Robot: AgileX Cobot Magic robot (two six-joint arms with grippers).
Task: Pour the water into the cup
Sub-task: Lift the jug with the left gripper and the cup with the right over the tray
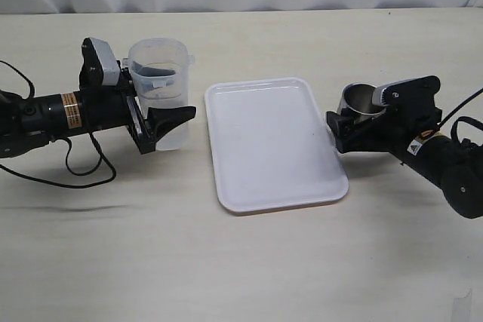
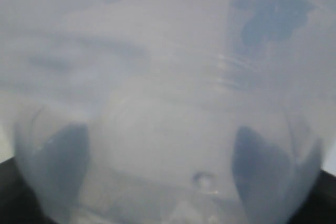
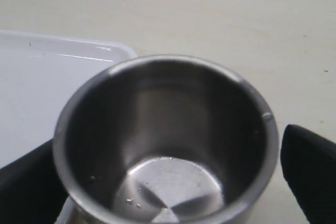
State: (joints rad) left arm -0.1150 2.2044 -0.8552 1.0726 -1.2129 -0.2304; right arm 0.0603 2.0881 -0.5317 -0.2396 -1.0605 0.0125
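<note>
Left gripper (image 1: pixel 167 103) is clamped on the translucent plastic container (image 1: pixel 158 62), left of the white tray (image 1: pixel 272 148); any water inside is too clear to make out. On the right, the steel cup (image 1: pixel 359 98) stands just beside the tray, and the right gripper (image 1: pixel 349 117) straddles it, jaws wide, not yet gripping. Danger: container and cup sit well apart, so tipping now would wet the tray, and a loose hold could topple the cup
</note>
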